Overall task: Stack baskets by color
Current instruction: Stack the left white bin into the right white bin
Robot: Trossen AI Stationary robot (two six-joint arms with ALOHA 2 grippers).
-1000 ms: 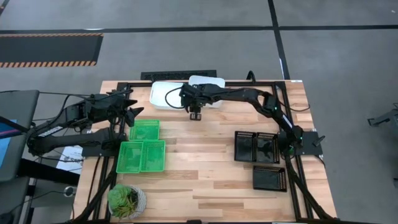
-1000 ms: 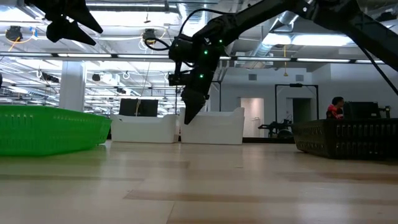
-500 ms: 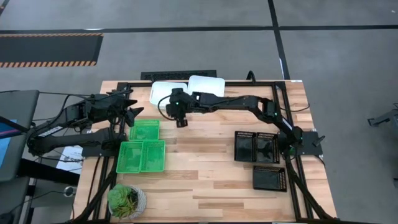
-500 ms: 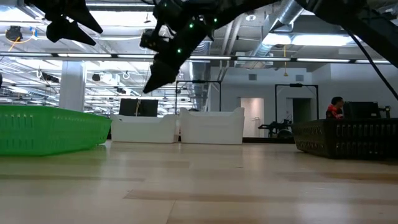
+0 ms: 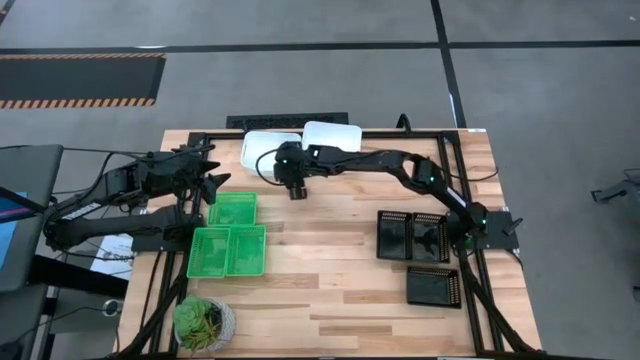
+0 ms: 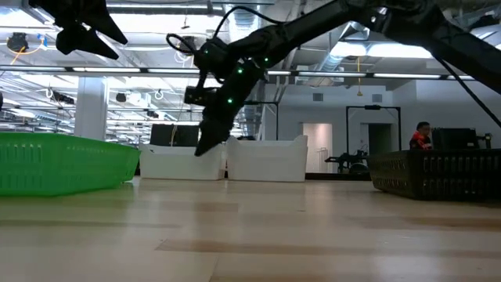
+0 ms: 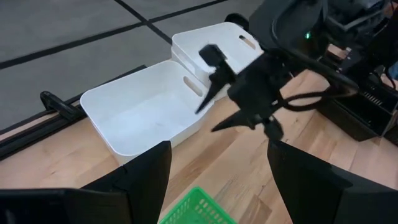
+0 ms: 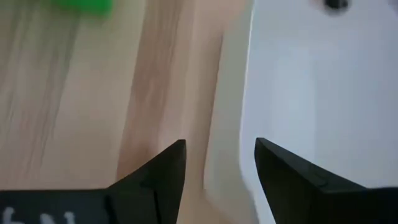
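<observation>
Wooden table under both arms. We see the right gripper at 11 o'clock from centre, fingers spread, empty, hovering at the near rim of the white baskets, which sit at 12 o'clock. Green baskets lie at 9 o'clock, black baskets at 3 o'clock. The left gripper waits, fingers apart, above the green baskets. Only the left wrist view shows the right fingers parted in profile; only the low view shows a person in the room behind.
</observation>
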